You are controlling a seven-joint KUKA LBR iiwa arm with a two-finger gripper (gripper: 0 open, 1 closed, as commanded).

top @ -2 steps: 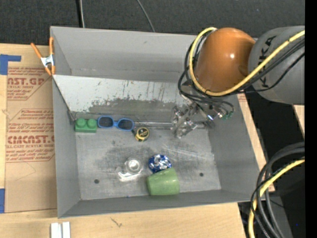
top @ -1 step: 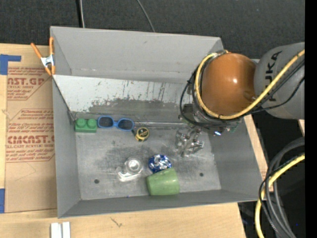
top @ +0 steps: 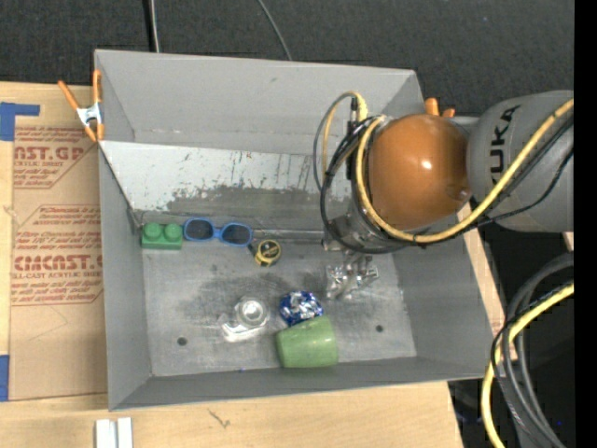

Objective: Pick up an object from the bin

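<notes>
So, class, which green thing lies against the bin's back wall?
The bright green studded plastic brick at the left, beside the blue plastic sunglasses; the pale green rounded block sits near the front wall.

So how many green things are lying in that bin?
2: a green brick at the back left, and a pale green block at the front middle. The arm may hide others.

Six small loose things on the floor of a grey metal bin (top: pixel 121 278).
Low in the frame's centre lies a pale green rounded block (top: pixel 306 345), with a crumpled blue-and-white piece (top: pixel 300 306) just above it and a clear shiny piece (top: pixel 244 317) to the left. Higher, along the back wall, from left to right: a green toy brick (top: pixel 161 236), blue sunglasses (top: pixel 216 231) and a small yellow-and-black round thing (top: pixel 267 252).
</notes>
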